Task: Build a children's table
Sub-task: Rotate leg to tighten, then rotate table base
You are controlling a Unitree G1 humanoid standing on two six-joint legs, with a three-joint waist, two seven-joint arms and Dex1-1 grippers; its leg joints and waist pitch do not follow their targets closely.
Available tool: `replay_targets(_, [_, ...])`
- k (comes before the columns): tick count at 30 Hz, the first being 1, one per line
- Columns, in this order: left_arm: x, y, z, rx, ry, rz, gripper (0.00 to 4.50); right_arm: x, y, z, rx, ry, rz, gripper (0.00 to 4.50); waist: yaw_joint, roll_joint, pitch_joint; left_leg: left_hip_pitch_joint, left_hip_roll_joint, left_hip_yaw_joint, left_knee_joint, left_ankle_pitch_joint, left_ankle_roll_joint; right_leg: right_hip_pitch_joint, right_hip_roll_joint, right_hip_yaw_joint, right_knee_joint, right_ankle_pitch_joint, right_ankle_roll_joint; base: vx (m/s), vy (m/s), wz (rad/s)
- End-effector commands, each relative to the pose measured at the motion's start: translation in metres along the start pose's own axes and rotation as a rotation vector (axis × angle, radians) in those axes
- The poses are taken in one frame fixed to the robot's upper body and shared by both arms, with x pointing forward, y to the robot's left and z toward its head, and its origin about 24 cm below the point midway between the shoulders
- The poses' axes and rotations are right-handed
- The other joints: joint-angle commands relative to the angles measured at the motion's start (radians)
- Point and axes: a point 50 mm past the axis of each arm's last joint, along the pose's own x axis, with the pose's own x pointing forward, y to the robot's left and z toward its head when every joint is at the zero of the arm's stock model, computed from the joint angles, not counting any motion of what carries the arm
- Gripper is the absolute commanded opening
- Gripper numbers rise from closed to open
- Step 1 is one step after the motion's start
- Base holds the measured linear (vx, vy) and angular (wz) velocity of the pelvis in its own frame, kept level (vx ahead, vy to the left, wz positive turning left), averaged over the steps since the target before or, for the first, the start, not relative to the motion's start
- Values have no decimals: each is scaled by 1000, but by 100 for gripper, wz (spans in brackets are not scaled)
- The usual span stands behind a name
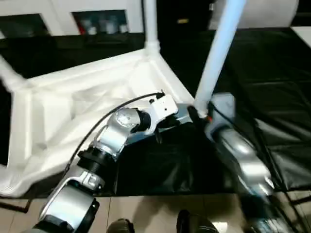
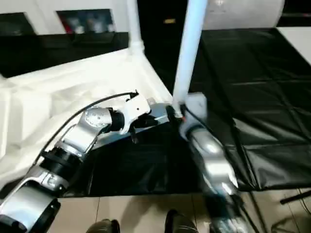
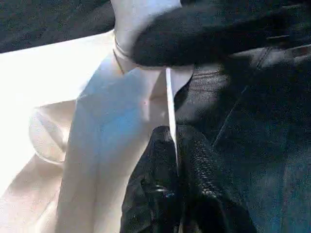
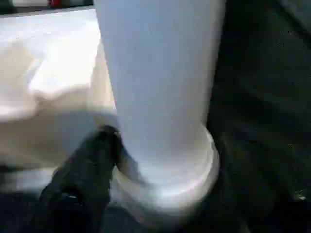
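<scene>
Upturned children's table (image 1: 73,111) on black surface (image 1: 272,97). Right claw (image 1: 199,114) clenched on leg (image 1: 218,53) base at 3 o'clock corner; left claw (image 3: 172,160) pinches tabletop rim beside it.

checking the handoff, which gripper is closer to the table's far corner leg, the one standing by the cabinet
Left, slightly. The left gripper pinches the tabletop's near edge, towards the far corner leg; the right gripper is at the near leg, further right.

Head pair overhead; wrists close on leg (image 4: 160,97)
</scene>
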Motion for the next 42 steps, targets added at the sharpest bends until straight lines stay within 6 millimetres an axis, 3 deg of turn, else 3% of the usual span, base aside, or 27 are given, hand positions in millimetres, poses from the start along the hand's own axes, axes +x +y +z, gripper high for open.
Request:
replay_targets(1, [-3,6,12,35,-63,12,0,-8,-2,4,-16,-6,17,390,7,-14,-97,-3,9,13,-43,130,251,110,-59,77,-51,-81,-135,0,0,0])
replay_targets(2, [-4,7,13,18,-83,12,0,-13,-3,5,-5,-12,25,400,11,-15,-93,-4,7,16,-46,77,211,113,-59,75,-63,-174,-104,0,0,0])
replay_targets(6, [-7,5,17,-18,-152,-25,53,-26,-2,11,2,-35,100,434,17,-15,-84,0,2,19,-56,-36,130,111,-54,67,-90,-343,-24,0,0,0])
replay_targets(7, [-8,4,19,-39,-179,-40,56,-29,-1,13,-6,-38,118,444,17,-12,-81,7,-3,22,-58,-77,109,107,-52,62,-104,-408,2,0,0,0])
replay_targets(8, [-8,4,19,-46,-189,-42,65,-30,-2,14,-13,-39,121,449,17,-13,-81,8,-5,22,-59,-100,96,108,-51,59,-110,-441,23,0,0,0])
replay_targets(10, [-9,5,20,-42,-196,-37,89,-31,0,15,-10,-43,145,450,14,-10,-78,14,4,18,-63,-125,88,101,-51,54,-119,-461,31,0,0,0])
replay_targets(12, [-13,6,19,-52,-204,-20,97,-32,4,16,1,-46,178,450,10,-8,-80,23,10,16,-67,-162,84,104,-53,48,-125,-480,34,0,0,0])
replay_targets(14, [-17,9,16,-67,-201,4,100,-33,5,17,-25,-50,175,450,4,-12,-81,18,10,11,-70,-167,75,112,-55,47,-124,-477,48,0,0,0])
replay_targets(16, [-21,10,13,-60,-182,9,125,-34,7,16,-16,-37,204,450,0,-8,-87,18,11,9,-71,-146,75,115,-57,50,-119,-444,40,0,0,0])
replay_targets(17, [-23,10,11,-60,-172,9,125,-34,9,15,-9,-27,222,450,0,-21,-97,16,15,9,-71,-106,85,118,-58,57,-110,-387,21,0,0,0])
replay_targets(18, [-24,10,10,-61,-167,8,139,-35,10,15,-4,-21,235,450,3,-16,-97,14,16,7,-71,-88,90,117,-59,59,-103,-363,7,0,0,0])
replay_targets(19, [-29,11,7,-69,-160,17,144,-35,12,15,-8,-22,259,450,2,-21,-102,14,18,9,-69,-63,99,116,-60,64,-97,-329,-13,0,0,0])
replay_targets(20, [-36,12,4,-75,-152,28,154,-35,13,16,-14,-21,280,450,6,-12,-106,14,23,7,-67,-25,108,116,-64,69,-84,-278,-40,0,0,0])
replay_targets(25, [-72,8,-10,-118,-154,28,193,-32,20,22,-4,-20,365,450,1,-8,-105,9,23,9,-63,41,129,117,-64,77,-63,-185,-98,0,0,0])
replay_targets(27, [-84,2,-12,-143,-171,8,204,-30,24,23,-6,-16,394,450,2,3,-98,13,22,13,-64,10,119,112,-62,77,-66,-229,-98,0,0,0])
replay_targets(28, [-91,-1,-12,-159,-180,-6,216,-29,26,24,-14,-17,411,450,1,-4,-94,10,17,18,-65,-15,110,112,-57,77,-75,-270,-85,0,0,0])
replay_targets(29, [-99,-6,-14,-177,-178,-20,225,-27,29,24,-16,-17,430,450,2,-2,-92,8,19,16,-69,-45,92,116,-63,76,-72,-304,-80,0,0,0])
replay_targets(30, [-103,-8,-14,-184,-175,-25,235,-26,30,25,-17,-18,437,450,-1,-1,-87,10,16,20,-70,-66,90,112,-59,75,-81,-340,-69,0,0,0])
replay_targets(31, [-107,-12,-16,-191,-158,-42,241,-23,33,25,-29,-17,448,450,-4,-1,-81,20,15,22,-71,-120,76,105,-57,72,-93,-411,-48,0,0,0])
replay_targets(34, [-120,-27,-23,-218,-89,-93,270,-16,42,25,-54,-4,497,450,-19,1,-68,24,11,16,-76,-205,53,101,-54,62,-108,-530,2,0,0,0])
replay_targets(36, [-125,-36,-28,-232,-45,-116,279,-10,48,26,-61,2,521,450,-22,3,-67,42,6,17,-71,-243,45,92,-53,57,-122,-581,26,0,0,0])
replay_targets(37, [-129,-42,-32,-243,-11,-121,279,-4,52,26,-63,12,537,450,-26,4,-64,32,7,13,-74,-251,45,99,-52,54,-121,-579,31,0,0,0])
replay_targets(41, [-136,-48,-44,-272,81,-87,279,11,60,27,-98,28,546,450,-26,15,-68,38,11,8,-77,-276,42,97,-51,56,-118,-550,24,0,0,0])
replay_targets(42, [-139,-49,-49,-273,128,-59,279,17,61,27,-111,32,546,450,-30,13,-66,33,13,6,-79,-281,41,100,-51,56,-114,-536,15,0,0,0])
